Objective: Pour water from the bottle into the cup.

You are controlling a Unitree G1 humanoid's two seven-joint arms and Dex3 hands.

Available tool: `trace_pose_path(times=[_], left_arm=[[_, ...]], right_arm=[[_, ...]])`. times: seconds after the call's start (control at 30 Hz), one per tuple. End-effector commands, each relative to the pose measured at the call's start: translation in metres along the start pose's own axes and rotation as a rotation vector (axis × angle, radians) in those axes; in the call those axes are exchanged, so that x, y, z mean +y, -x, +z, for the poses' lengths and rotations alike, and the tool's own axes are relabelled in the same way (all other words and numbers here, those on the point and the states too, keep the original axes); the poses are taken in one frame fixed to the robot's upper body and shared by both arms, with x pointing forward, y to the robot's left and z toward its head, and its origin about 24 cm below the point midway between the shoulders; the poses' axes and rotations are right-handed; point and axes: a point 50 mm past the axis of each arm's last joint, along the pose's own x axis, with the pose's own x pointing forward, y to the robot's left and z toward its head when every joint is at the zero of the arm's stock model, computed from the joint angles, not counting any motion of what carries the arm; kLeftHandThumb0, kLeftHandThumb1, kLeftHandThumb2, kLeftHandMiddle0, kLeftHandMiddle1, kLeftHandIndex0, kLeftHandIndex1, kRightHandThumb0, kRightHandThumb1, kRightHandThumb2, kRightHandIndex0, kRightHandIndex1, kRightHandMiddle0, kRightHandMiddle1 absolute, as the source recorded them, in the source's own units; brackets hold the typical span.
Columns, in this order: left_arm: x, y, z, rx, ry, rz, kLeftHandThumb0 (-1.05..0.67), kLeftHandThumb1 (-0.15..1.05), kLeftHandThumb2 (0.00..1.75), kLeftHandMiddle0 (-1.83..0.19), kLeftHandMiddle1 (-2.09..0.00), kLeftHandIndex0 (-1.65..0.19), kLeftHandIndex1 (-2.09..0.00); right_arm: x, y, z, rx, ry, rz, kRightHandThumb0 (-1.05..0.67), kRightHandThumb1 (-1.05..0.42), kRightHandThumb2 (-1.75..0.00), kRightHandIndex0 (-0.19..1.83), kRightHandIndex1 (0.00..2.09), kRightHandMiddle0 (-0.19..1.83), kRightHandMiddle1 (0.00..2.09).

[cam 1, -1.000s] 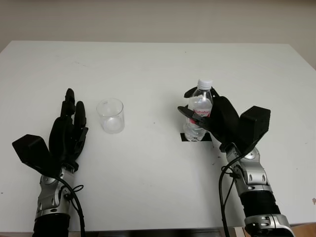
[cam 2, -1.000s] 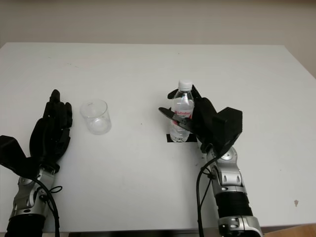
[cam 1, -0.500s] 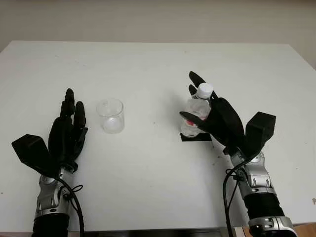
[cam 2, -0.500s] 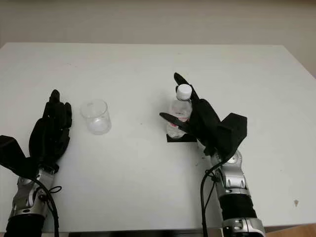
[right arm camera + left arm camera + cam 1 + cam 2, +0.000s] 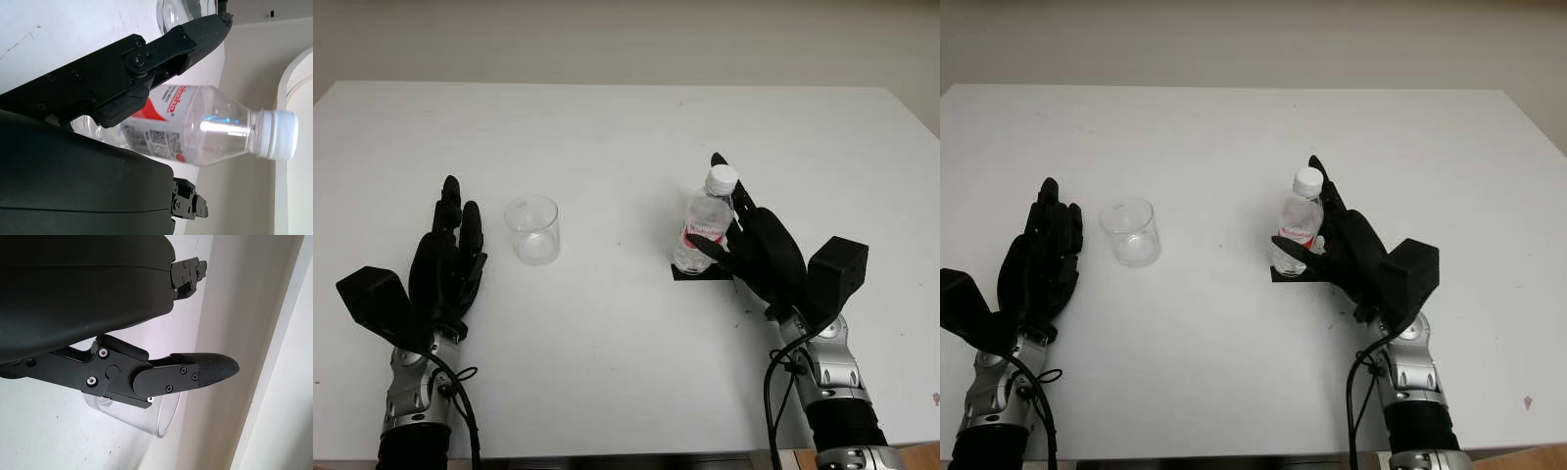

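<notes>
one clear, white-capped, red-labelled bottle (image 5: 707,223) upright beside the right hand's (image 5: 756,250) open fingers

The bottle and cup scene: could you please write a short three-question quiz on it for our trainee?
1. True or false: the white cap has been taken off the bottle.
2. What does the bottle stand on? A. a black square mark on the table; B. a plate; C. an upturned cup.
3. Fill in: the open ___ hand is beside the cup, apart from it.

Key
1. False: the cap is on the bottle.
2. A. The right hand is at the bottle there.
3. Left: the left hand holds nothing.
</notes>
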Motion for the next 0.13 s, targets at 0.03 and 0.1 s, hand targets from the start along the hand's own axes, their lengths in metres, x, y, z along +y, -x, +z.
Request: trace_pose_path(times=[0.03, 0.1], left_arm=[[0.0014, 0.0021, -0.0001, 0.000, -0.007, 0.000, -0.72, 1.05, 0.50, 0.17, -0.05, 0.16, -0.06], [0.0010, 0.0028, -0.0006, -0.001, 0.002, 0.003, -0.72, 1.05, 0.50, 0.17, -0.05, 0.16, -0.06]], right_arm=[[-0.0022, 0.0051, -0.0045, 0.009, 0.006, -0.018, -0.98, -0.90, -0.06, -0.19, 0.00, -0.19, 0.00], [-0.0009, 0.0060, -0.0064, 0.014, 0.017, -0.022, -0.97, -0.90, -0.06, -0.19, 0.00, -0.19, 0.00]])
